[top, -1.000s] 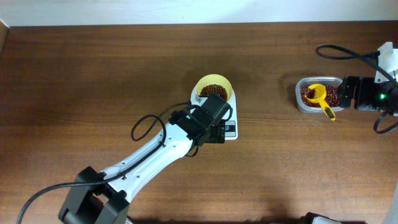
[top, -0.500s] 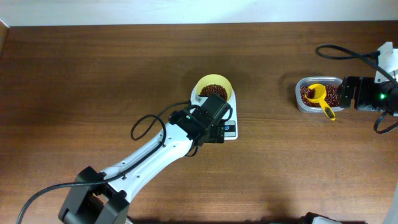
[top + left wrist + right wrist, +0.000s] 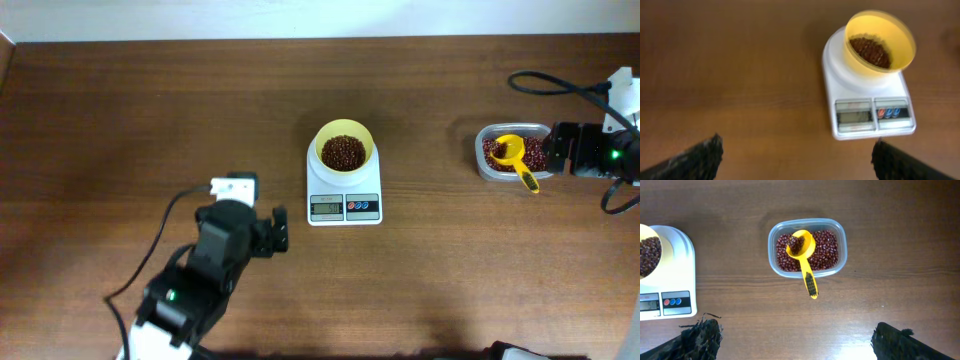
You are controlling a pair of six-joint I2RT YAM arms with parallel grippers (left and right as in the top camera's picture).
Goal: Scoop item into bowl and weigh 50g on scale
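The pale-yellow bowl (image 3: 344, 146) holds dark reddish-brown beans (image 3: 344, 152) and stands on the white scale (image 3: 344, 205). Bowl (image 3: 880, 42) and scale (image 3: 867, 112) also show in the left wrist view. My left gripper (image 3: 277, 230) is open and empty, left of the scale, apart from it. My right gripper (image 3: 556, 150) is open and empty at the right end of the clear tub (image 3: 512, 152). The tub (image 3: 806, 247) holds more beans (image 3: 827, 252) and a darker yellow scoop (image 3: 804, 255) lying in it with its handle over the rim.
A black cable (image 3: 545, 84) loops above the right arm. The white wall edge runs along the table's far side. The scale (image 3: 665, 287) shows at the left edge of the right wrist view.
My left arm has pulled back from over the scale to the lower left, uncovering the scale's display and bowl. The right arm, tub and scoop have not moved.
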